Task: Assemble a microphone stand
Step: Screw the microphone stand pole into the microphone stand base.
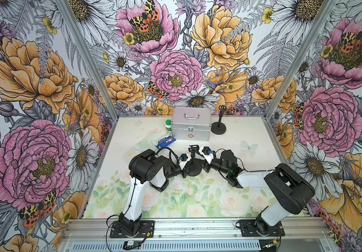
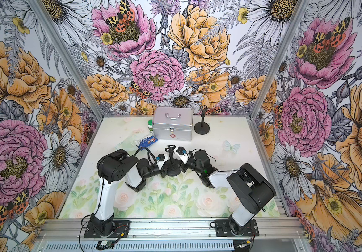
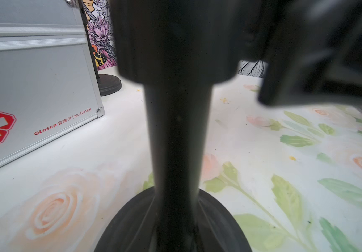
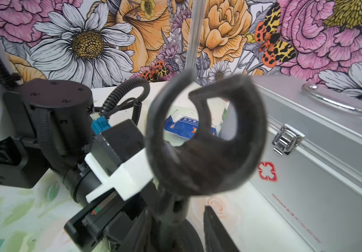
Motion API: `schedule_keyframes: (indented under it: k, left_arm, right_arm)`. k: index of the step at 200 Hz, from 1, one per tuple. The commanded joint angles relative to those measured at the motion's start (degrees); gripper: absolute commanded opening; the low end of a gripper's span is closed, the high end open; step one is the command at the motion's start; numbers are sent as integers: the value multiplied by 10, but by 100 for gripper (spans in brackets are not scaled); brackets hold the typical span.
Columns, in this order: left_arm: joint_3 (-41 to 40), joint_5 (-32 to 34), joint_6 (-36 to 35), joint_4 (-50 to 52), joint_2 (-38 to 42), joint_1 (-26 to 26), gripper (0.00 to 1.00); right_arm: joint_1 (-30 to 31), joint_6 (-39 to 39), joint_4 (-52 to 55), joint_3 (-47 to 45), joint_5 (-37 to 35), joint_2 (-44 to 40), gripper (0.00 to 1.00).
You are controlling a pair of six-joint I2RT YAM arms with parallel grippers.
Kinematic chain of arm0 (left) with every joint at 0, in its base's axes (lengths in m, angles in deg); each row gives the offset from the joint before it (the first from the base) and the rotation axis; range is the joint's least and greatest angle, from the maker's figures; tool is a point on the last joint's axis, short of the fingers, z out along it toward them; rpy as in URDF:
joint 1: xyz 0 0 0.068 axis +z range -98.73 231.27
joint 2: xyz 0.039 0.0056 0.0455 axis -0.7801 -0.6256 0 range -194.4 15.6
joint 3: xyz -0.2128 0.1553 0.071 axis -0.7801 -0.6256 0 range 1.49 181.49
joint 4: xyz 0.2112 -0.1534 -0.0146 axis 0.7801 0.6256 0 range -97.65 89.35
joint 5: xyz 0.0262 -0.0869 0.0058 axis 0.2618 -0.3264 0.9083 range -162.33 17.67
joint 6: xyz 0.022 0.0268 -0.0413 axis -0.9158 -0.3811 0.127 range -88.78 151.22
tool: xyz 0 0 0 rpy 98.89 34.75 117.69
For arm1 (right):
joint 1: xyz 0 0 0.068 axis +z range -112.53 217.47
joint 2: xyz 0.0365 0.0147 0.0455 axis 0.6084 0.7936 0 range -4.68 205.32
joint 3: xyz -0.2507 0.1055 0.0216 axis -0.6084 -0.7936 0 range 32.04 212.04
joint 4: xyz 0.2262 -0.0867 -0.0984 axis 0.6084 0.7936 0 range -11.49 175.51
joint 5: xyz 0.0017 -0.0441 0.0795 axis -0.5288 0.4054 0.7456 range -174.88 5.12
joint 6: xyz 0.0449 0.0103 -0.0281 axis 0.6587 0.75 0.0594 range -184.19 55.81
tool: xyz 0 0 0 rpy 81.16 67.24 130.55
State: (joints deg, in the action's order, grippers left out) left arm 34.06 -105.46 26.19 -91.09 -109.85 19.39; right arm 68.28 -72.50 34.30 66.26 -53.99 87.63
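Now, all eyes go to the spot in front of the silver case point(image 1: 191, 124), on the side nearer the arms' bases. The microphone stand point(image 1: 193, 168) is upright there with both arms crowded in on it. The left gripper point(image 1: 185, 171) is clamped tight low on the stand, down by the round base point(image 3: 173, 222) as far as I can judge, and the pole point(image 3: 176, 135) fills its wrist view. The right gripper point(image 1: 204, 167) has its jaws parted about the pole, with a sliver of table showing between one finger point(image 4: 217, 231) and the shaft. The clip point(image 4: 206, 135) sits on top, blurred but apparently mounted.

Here's the danger: if that clip isn't fully seated, it could sag or twist with nothing supporting it. A finger pulling away could also snag the pole and rock the stand, since only the low grip anchors it. The two wrists are close together too, so a careless retreat risks a knock. A second stand point(image 1: 218, 127) sits just beside the case.
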Motion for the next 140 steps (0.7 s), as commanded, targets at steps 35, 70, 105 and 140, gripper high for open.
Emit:
schedule_keyframes:
  k: [35, 70, 105, 140]
  left_arm:
    - [-9, -2, -15, 26, -12, -5, 23]
    - [-7, -4, -13, 25, -15, -4, 23]
    - [-6, -5, -12, 25, -16, -3, 23]
    - [-6, -5, -7, 25, -19, -1, 23]
  right_arm:
    - [-44, -95, 203, 133, 268, 42, 41]
    - [-44, -108, 226, 179, 297, 86, 32]
    - [-38, -111, 226, 153, 248, 73, 12]
    - [-23, -72, 195, 107, 147, 50, 0]
